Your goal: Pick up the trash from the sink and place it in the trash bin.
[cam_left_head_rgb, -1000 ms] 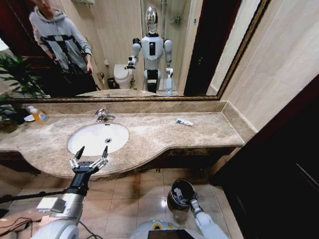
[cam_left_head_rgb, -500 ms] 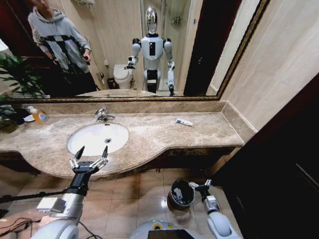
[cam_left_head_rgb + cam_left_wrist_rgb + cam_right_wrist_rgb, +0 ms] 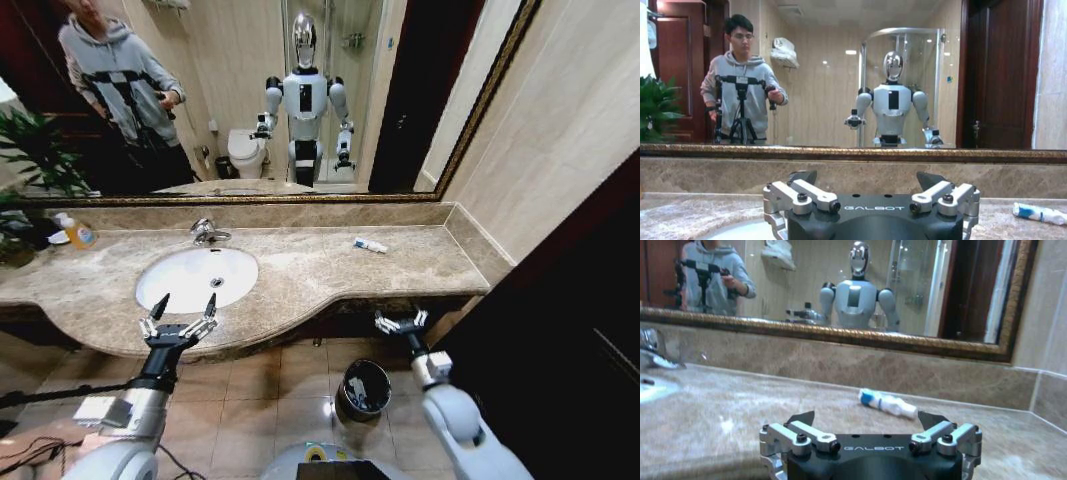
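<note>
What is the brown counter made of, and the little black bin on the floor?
The beige-brown mottled counter looks like polished marble: veined, blotchy pattern and a soft sheen. The small round black bin has a shiny rim that looks like metal, since it glints; its dark body could be plastic or painted metal, which I cannot tell apart.

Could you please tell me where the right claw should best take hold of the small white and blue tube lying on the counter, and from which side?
The white and blue tube lies flat on the marble counter, alone, near the back wall. Probably best: come down from above and pinch its middle across the narrow width. The right claw, open, hovers at the counter's front edge.
</note>
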{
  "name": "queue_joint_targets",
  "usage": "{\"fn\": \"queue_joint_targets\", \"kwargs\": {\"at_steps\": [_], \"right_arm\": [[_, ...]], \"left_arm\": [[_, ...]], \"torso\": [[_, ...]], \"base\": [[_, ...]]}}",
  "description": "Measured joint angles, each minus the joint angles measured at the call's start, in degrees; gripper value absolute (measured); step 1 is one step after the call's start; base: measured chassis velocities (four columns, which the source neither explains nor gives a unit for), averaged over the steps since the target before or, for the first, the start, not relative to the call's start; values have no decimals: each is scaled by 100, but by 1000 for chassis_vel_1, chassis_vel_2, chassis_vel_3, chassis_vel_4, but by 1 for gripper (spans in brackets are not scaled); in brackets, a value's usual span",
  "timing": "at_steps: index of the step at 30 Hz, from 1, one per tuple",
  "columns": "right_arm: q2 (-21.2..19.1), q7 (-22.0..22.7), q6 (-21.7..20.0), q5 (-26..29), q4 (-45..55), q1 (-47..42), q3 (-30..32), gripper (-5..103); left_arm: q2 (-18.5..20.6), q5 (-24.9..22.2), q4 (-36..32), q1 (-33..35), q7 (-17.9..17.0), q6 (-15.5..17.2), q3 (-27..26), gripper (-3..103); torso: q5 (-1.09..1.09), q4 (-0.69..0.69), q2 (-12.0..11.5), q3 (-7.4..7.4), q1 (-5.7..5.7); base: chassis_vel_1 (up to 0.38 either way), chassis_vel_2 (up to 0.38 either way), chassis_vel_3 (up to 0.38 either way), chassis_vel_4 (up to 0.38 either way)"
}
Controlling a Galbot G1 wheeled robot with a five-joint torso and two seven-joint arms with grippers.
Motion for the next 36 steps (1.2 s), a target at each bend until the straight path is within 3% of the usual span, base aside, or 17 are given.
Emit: {"fn": "queue_joint_targets", "kwargs": {"at_steps": [5, 19, 27, 31, 33, 36], "right_arm": [[-221, -148, -210, 256, -332, 746, -193, 100], [-234, -409, -672, 952, -2485, 3244, -949, 100], [-151, -581, -726, 855, -3514, 4381, -1518, 100], [-131, -932, -604, 786, -4141, 4840, -1740, 100], [-129, -1475, -515, 736, -4906, 5321, -1954, 100], [-127, -1716, -272, 582, -5429, 5627, -2052, 100]], "left_arm": [[0, 0, 0, 0, 0, 0, 0, 100], [0, 0, 0, 0, 0, 0, 0, 100], [0, 0, 0, 0, 2, 0, -1, 100], [0, 0, 0, 0, 0, 0, 0, 100], [0, 0, 0, 0, 1, 0, 0, 100], [0, 0, 0, 0, 0, 0, 0, 100]], "torso": [[0, 0, 0, 0, -1], [0, -1, -1, 1, 0], [-2, 1, -1, 0, 0], [-1, 0, -1, 0, 0], [-1, 0, -1, 0, -1], [0, 0, -1, 0, -1]], "base": [[0, 0, 0, 0], [0, 0, 0, 0], [0, 0, 0, 0], [0, 0, 0, 0], [0, 0, 0, 0], [0, 0, 0, 0]]}}
